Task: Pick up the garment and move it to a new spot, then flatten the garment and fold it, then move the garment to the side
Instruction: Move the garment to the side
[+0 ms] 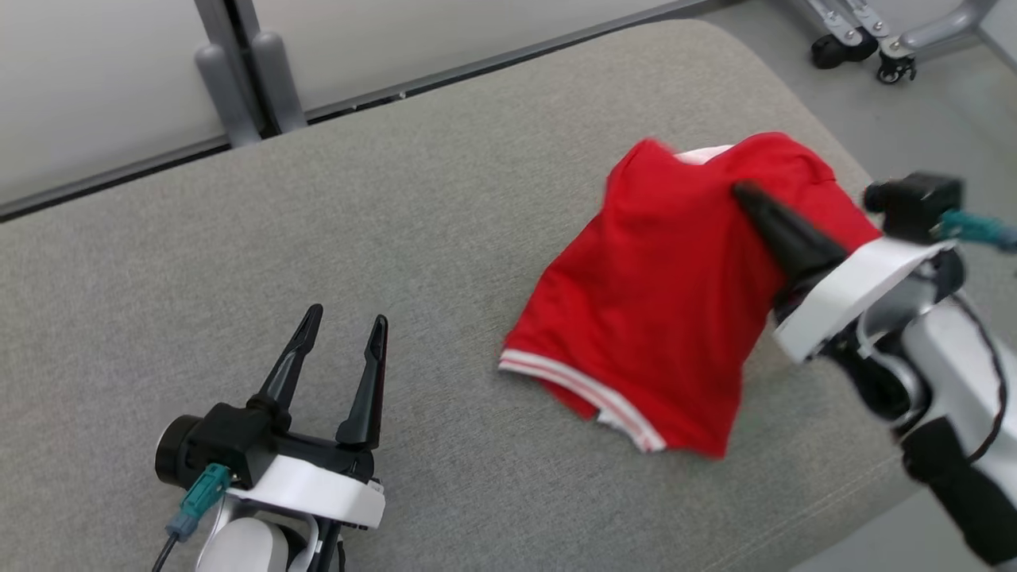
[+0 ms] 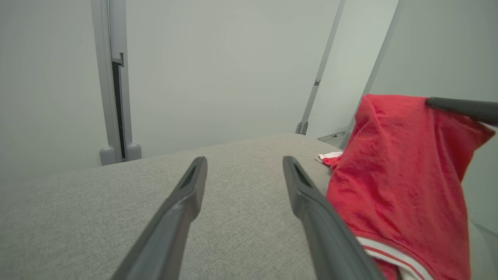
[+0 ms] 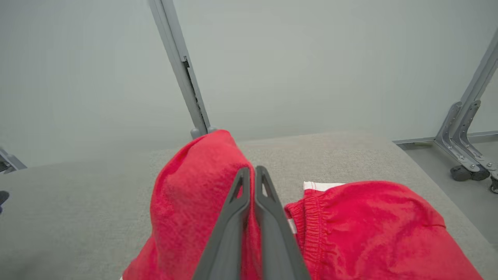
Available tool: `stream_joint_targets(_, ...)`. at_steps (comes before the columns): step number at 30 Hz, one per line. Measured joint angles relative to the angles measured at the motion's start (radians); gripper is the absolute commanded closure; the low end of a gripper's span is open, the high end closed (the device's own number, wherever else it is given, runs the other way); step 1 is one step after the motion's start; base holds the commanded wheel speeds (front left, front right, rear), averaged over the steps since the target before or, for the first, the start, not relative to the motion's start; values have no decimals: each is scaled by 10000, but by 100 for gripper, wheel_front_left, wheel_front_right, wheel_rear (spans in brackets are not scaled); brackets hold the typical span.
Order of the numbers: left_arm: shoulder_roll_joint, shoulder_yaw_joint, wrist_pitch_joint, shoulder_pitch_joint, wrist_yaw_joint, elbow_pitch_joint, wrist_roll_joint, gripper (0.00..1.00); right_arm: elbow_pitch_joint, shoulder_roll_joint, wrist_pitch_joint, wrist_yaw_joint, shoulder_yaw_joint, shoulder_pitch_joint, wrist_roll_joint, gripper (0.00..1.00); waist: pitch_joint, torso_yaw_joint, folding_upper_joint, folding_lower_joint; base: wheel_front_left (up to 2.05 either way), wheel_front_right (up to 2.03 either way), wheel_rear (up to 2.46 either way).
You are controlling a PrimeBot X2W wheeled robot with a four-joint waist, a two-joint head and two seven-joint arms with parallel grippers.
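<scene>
The garment (image 1: 675, 294) is a pair of red shorts with white-striped hems, on the right half of a grey cushioned surface (image 1: 318, 238). My right gripper (image 1: 743, 193) is shut on a fold of the garment (image 3: 194, 202) and holds that part up, so the cloth hangs from its fingers in a peak. The lower hem (image 1: 580, 389) rests on the cushion. In the left wrist view the raised garment (image 2: 397, 175) drapes to the right. My left gripper (image 1: 343, 322) stands open at the lower left, apart from the cloth, with nothing between its fingers (image 2: 186, 202).
Pale wall panels with a grey upright post (image 1: 238, 71) run behind the cushion. A wheeled metal base (image 1: 866, 44) stands on the floor at the far right. The cushion's right edge (image 1: 874, 485) drops off close to my right arm.
</scene>
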Motion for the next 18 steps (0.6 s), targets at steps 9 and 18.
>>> stream_joint_targets(9,407,-159,226,-430,-75,0,65,0,1220,-1093,-757,0,-42,-1095,991,100,764,355,0,0,0,0,0)
stream_joint_targets(18,700,-378,696,-712,-84,-399,184,0,2918,-1634,-1484,0,-500,-1489,1743,100,1530,428,0,0,0,0,0)
